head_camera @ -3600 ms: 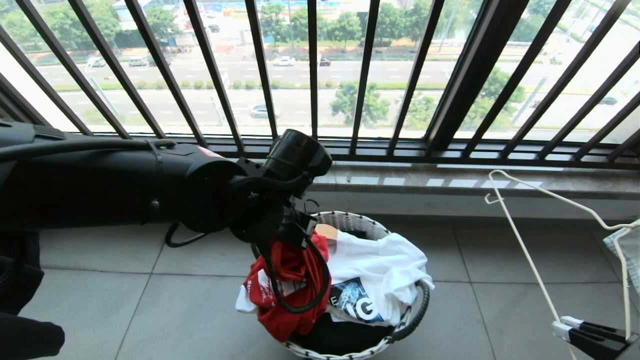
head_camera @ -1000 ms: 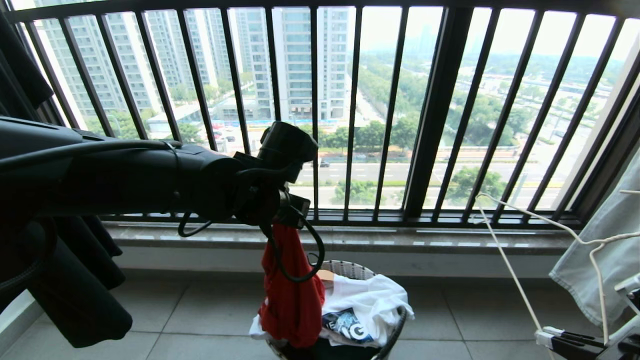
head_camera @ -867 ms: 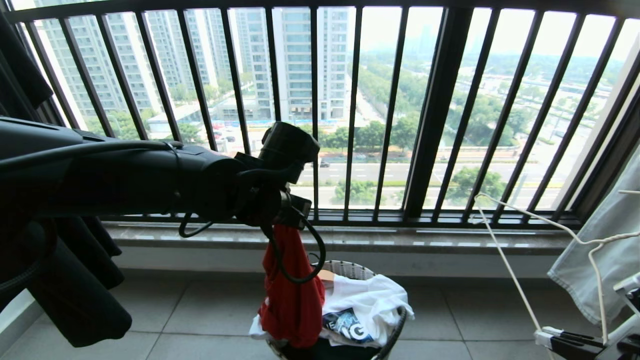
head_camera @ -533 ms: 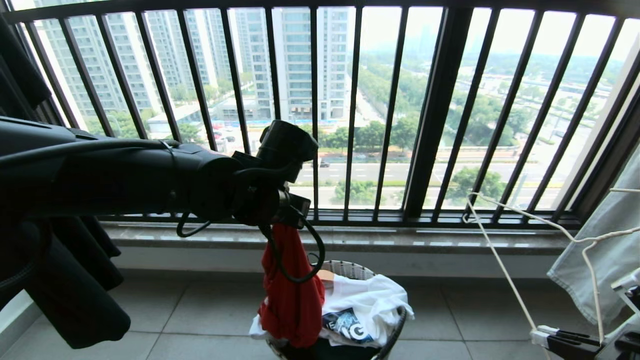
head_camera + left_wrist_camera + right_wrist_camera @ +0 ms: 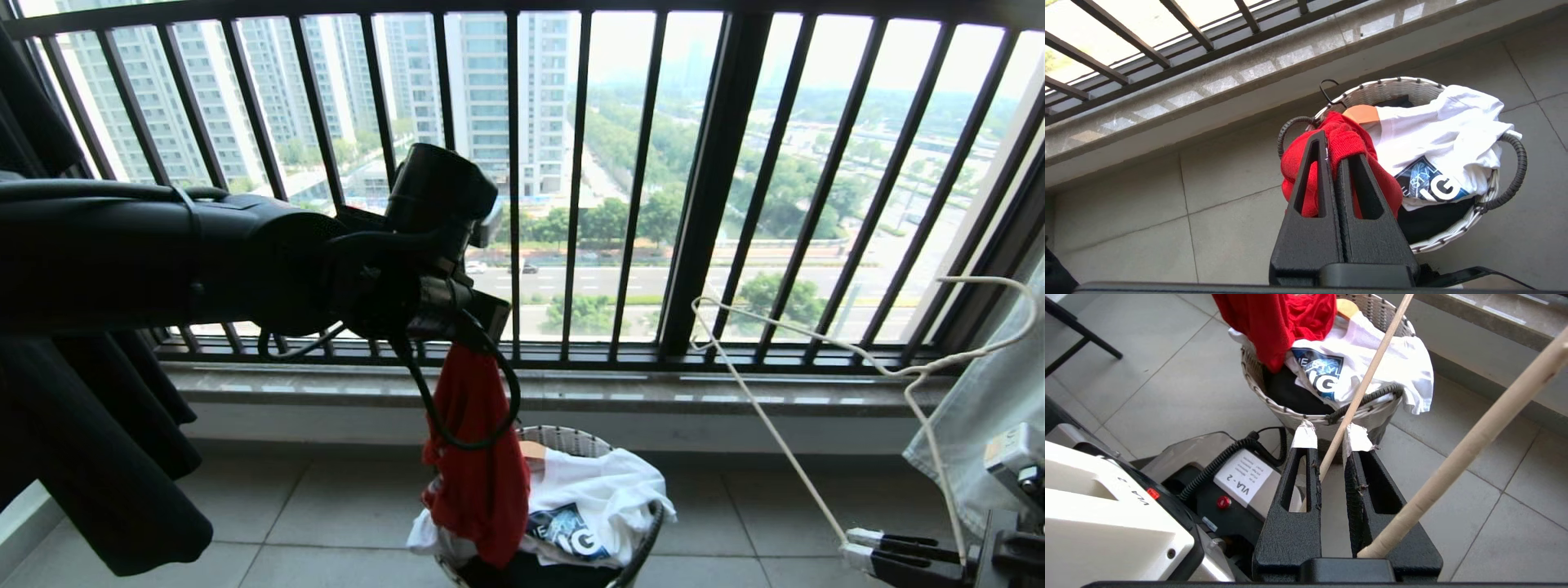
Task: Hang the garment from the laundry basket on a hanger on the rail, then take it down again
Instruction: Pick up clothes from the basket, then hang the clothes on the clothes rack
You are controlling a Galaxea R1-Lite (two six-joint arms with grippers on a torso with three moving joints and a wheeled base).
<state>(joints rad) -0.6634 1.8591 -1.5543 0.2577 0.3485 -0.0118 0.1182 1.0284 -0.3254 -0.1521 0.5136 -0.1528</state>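
The red garment (image 5: 478,457) hangs in a bunched column from my left gripper (image 5: 1333,145), which is shut on its top fold. Its lower end trails over the near left rim of the laundry basket (image 5: 563,433) on the floor below. In the right wrist view the garment (image 5: 1274,322) drapes over the basket (image 5: 1298,416). At the lower right my right gripper (image 5: 857,549) is shut on the white wire hanger (image 5: 775,433), which slants up towards the window. The wire (image 5: 1370,375) runs between the taped fingertips of that gripper (image 5: 1331,437). The rail is out of view.
A white T-shirt with a blue graphic (image 5: 604,490) lies in the basket over dark cloth. A black garment (image 5: 106,457) hangs at the left and a pale grey one (image 5: 980,408) at the right. The dark barred window railing (image 5: 710,180) and stone sill stand behind. My base (image 5: 1106,506) is close to the basket.
Since the earliest frame the view has lifted from floor to window and the garment has been drawn up. In the last half second my left arm rose and the hanger swung left.
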